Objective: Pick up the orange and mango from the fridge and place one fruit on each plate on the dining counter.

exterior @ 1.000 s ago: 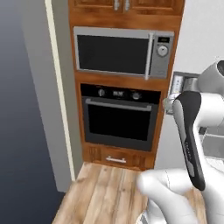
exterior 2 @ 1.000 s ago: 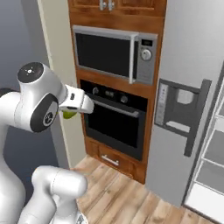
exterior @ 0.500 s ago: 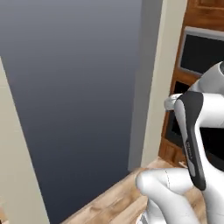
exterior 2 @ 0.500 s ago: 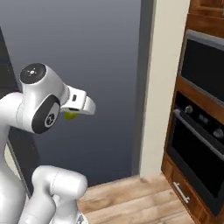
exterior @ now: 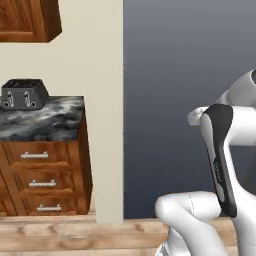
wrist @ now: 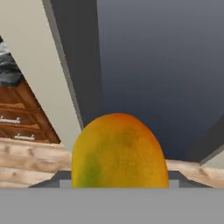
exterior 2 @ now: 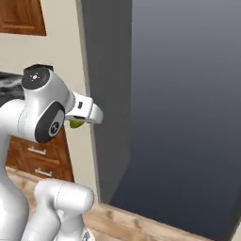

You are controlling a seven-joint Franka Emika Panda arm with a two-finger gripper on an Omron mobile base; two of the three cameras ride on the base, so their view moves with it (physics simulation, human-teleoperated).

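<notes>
White robot arm in a rendered kitchen, facing a dark grey wall [exterior 2: 188,117] beside a cream wall panel [exterior: 105,125]. The gripper [exterior 2: 77,123] is closed tight on the mango [wrist: 119,151], a yellow-orange fruit w/ a green patch that looms large in the hand view; from the right base view just a green sliver peeks under the hand. At left, a marbled counter [exterior: 45,120] over wooden drawers [exterior: 40,185] carries a dark appliance [exterior: 24,93], prob. a toaster. Wood floor [exterior: 75,237] below.
</notes>
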